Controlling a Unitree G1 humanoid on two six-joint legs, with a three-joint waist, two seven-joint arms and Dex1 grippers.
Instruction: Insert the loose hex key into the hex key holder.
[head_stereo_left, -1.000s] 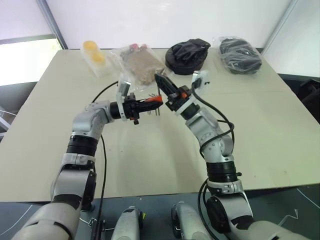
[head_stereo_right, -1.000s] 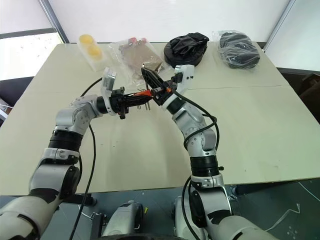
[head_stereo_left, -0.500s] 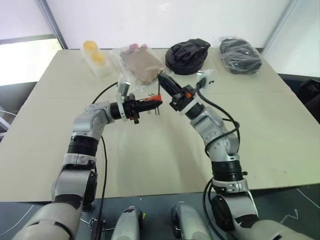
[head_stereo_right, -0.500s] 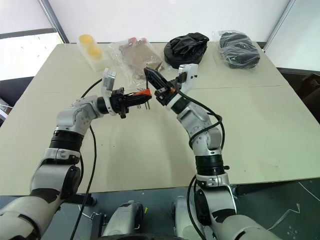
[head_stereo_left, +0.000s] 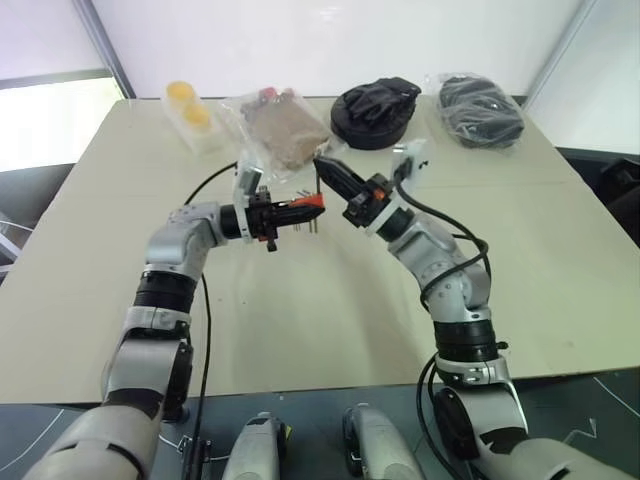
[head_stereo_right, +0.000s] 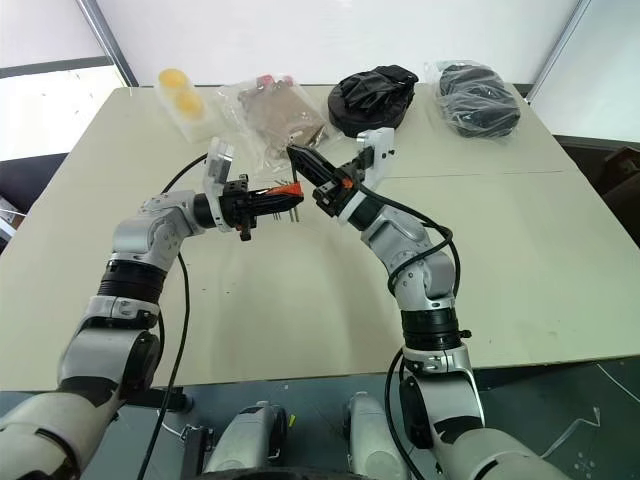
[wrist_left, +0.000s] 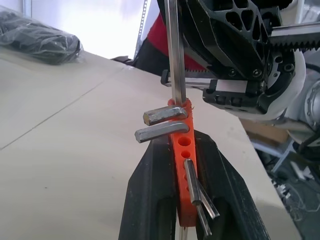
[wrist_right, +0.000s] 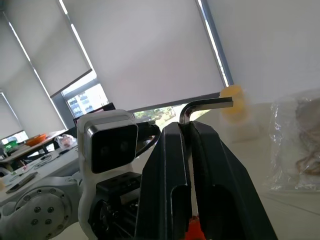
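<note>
Left gripper (wrist_left: 182, 200) clamped on hex key holder (wrist_left: 183, 165), held above the surface (head_stereo_left: 300, 300). Right gripper (wrist_right: 189, 131) pinches loose hex key (wrist_left: 175, 55), its straight end meeting the holder's top.

loose hex key (wrist_left: 175, 55) top cut off

1. Arms: silver-grey metal segments, black bands at the joints.
2. Black cable loops along each forearm.
3. Left gripper (head_stereo_left: 292, 208): two black fingers (wrist_left: 150, 200), smooth and wedge-shaped.
4. Right gripper (head_stereo_left: 330, 172): black fingers (wrist_right: 170, 190), perforated lattice sides, toothed rack, small screws.
5. White camera housing on each wrist, orange accents near the finger bases.
</note>
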